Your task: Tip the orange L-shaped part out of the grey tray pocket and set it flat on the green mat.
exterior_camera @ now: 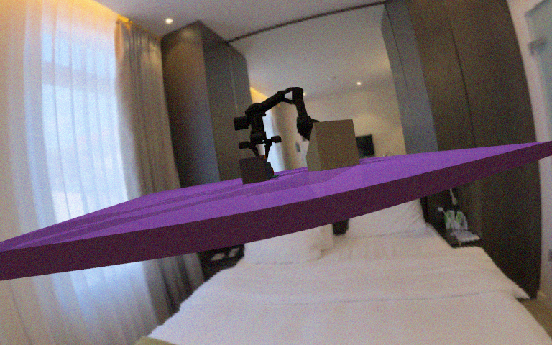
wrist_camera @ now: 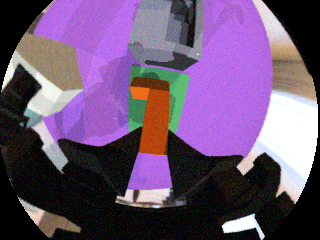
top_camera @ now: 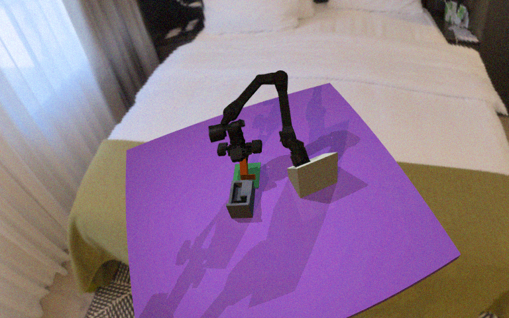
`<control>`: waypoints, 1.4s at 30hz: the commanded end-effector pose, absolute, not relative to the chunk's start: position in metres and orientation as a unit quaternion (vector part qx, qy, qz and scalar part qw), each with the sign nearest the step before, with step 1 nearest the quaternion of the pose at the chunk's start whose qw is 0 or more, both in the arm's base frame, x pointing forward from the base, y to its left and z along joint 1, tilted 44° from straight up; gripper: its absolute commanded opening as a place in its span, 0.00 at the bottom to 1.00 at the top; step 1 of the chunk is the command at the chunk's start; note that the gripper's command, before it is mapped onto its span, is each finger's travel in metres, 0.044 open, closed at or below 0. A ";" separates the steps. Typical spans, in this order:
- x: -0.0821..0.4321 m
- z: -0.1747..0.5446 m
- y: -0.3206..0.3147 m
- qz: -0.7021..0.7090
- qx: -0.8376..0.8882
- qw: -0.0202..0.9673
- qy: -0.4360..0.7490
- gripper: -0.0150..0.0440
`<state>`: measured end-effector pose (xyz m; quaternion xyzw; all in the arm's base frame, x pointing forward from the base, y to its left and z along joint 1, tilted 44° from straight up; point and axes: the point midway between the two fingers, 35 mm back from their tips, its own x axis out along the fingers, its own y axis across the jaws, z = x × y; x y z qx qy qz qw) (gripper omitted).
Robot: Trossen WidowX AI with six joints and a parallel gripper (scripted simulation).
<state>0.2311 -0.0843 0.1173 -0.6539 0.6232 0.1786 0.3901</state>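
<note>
The orange L-shaped part (top_camera: 244, 167) (wrist_camera: 156, 115) is out of the grey tray. My gripper (top_camera: 244, 159) (wrist_camera: 154, 131) is shut on its straight end. The part tilts down from the fingers, with its L-shaped end lowest and pointing toward the tray. It is over the green mat (top_camera: 256, 169) (wrist_camera: 182, 90), and a shadow falls on the mat; whether the low end touches it I cannot tell. The grey tray (top_camera: 240, 211) (exterior_camera: 253, 169) (wrist_camera: 150, 25) stands just beyond the mat, its pocket empty. In the exterior view the tray hides most of the part and mat.
A beige block (top_camera: 319, 174) (exterior_camera: 333, 146) (wrist_camera: 50, 60) stands to the side of the tray and mat, at the arm's base. The arm arches from it over the purple table top (top_camera: 337, 240) (exterior_camera: 228, 203). The tray's raised walls are close to the part's low end.
</note>
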 end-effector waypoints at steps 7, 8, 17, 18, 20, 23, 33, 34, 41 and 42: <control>0.231 0.116 -0.085 0.179 -0.653 0.390 0.624 0.30; 0.231 0.116 -0.085 0.179 -0.653 0.390 0.624 0.34; 0.231 0.121 -0.080 0.180 -0.653 0.390 0.624 0.74; 0.231 0.125 -0.075 0.182 -0.652 0.391 0.623 0.79; 0.230 0.136 -0.062 0.184 -0.652 0.392 0.623 0.88; 0.223 0.164 -0.037 0.185 -0.652 0.391 0.623 0.93; 0.219 0.177 -0.028 0.183 -0.655 0.392 0.619 0.93; 0.219 0.177 -0.028 0.183 -0.655 0.392 0.619 0.93; 0.219 0.177 -0.028 0.183 -0.655 0.392 0.619 0.93; 0.219 0.177 -0.028 0.183 -0.655 0.392 0.619 0.93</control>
